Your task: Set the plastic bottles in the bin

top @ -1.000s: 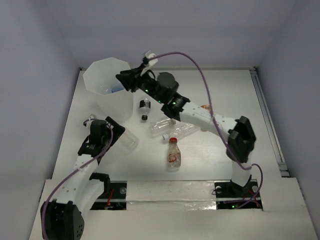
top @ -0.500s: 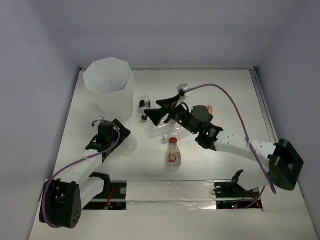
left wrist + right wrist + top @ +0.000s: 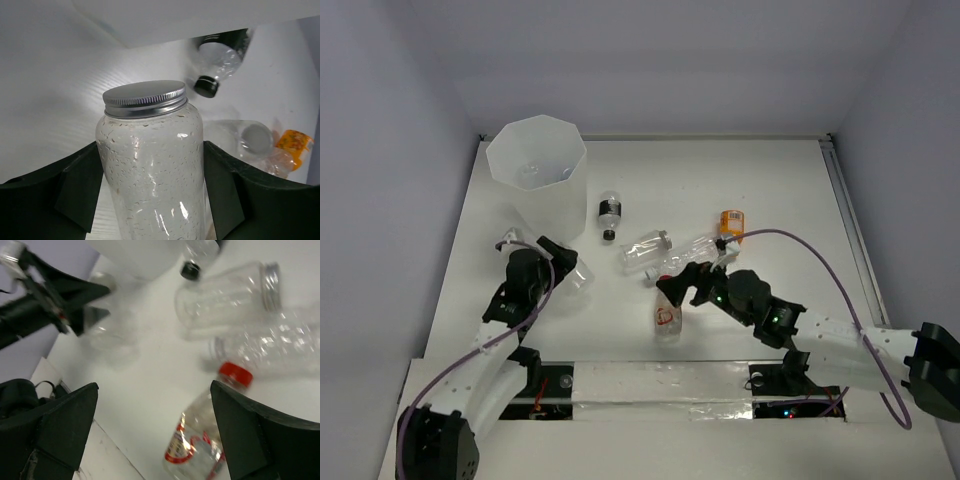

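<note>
**A:** What had been moved since half a second earlier?

**B:** The right gripper (image 3: pixel 682 283) had been drawn back from the far side of the bottle cluster toward the near edge. It was brought to the red-capped bottle (image 3: pixel 667 305). Its jaws were seen spread wide, with nothing between them.

**A:** And the left?

**B:** The left gripper (image 3: pixel 563 270) was seen clamped on the silver-lidded bottle (image 3: pixel 150 165), a finger pressed to each side. That bottle was held just on the near side of the bin (image 3: pixel 535 165). Whether it was lifted off the table could not be told.

**A:** On what was the next grasp judged to turn?

**B:** The red-capped bottle was laid flat, its long axis running near to far, cap at the far end beside the right jaws. The right arm was much the nearer. The jaws would need to be set across that axis, over the body.
</note>
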Robot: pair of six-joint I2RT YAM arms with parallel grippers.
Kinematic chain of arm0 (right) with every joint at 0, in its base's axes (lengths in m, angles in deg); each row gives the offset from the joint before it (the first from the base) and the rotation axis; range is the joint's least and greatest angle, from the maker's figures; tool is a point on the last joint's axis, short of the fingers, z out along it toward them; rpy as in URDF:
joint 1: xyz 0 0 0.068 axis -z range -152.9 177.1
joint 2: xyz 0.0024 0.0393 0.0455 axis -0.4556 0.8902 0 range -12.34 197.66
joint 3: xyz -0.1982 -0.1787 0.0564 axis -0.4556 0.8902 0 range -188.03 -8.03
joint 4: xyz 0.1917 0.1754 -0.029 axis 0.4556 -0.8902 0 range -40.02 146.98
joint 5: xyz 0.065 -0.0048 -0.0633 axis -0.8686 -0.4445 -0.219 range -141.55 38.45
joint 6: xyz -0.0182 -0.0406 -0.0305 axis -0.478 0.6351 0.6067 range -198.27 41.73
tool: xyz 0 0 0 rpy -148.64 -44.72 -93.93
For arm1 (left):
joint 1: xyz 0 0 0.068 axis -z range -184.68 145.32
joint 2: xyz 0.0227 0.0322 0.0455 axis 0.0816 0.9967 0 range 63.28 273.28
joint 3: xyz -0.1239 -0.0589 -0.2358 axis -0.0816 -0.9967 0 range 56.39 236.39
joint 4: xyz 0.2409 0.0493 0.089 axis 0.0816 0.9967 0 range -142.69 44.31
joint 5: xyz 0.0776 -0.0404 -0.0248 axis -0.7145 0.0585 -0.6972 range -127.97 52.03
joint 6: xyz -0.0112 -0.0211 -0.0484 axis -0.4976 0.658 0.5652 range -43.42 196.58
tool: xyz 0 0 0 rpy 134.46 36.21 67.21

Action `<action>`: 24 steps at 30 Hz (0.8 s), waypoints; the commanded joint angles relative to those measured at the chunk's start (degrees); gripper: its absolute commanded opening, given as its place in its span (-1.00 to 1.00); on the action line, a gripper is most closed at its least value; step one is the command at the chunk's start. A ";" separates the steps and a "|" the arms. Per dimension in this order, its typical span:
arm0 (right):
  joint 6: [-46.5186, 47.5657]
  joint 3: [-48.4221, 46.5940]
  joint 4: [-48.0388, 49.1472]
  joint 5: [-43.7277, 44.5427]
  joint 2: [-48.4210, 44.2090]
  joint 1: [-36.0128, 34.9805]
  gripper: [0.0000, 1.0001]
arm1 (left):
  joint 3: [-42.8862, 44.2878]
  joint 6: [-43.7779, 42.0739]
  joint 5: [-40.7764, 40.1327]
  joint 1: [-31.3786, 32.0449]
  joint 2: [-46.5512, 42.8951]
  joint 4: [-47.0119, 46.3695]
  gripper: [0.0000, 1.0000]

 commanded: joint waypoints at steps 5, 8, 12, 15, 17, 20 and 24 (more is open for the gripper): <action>-9.96 5.73 -7.54 3.69 -2.64 -0.60 0.99 | 1.40 -2.37 1.11 1.51 -11.11 4.61 0.06; -11.19 5.91 -6.32 2.72 1.31 -0.60 0.99 | 3.41 -2.28 2.78 2.03 -12.78 6.63 0.05; -11.81 5.91 -2.63 -0.52 9.29 -0.60 0.99 | 9.81 -3.94 6.12 3.96 -17.86 9.61 0.06; -11.64 5.73 0.18 -3.50 12.73 -0.60 0.99 | 14.74 -5.62 5.60 3.97 -20.07 11.46 0.06; -11.55 4.77 1.42 -4.66 14.67 -1.22 0.99 | 19.91 -6.85 4.81 4.49 -20.34 12.96 0.06; -11.63 3.36 1.52 -5.45 17.22 -1.74 0.99 | 25.89 -9.39 3.84 4.49 -19.47 12.79 0.07; -11.72 3.18 0.20 -4.58 17.84 -1.74 0.99 | 32.76 -13.70 0.33 4.49 -15.17 11.91 0.08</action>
